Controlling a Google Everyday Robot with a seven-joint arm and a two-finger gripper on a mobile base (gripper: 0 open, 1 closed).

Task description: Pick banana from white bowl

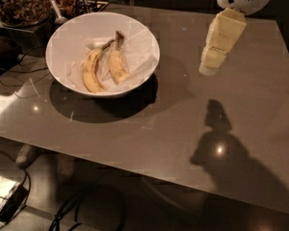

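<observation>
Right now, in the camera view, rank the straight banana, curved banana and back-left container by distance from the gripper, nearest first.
The gripper hangs above the table, right side.
1. straight banana, right half of the bowl
2. curved banana, just left of it
3. container, far back-left corner

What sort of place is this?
Probably an office snack corner or test room: a grey table holds a white bowl of bananas, a container of mixed snacks stands behind it, and the robot's pincer hangs above the table, right of the bowl.
</observation>
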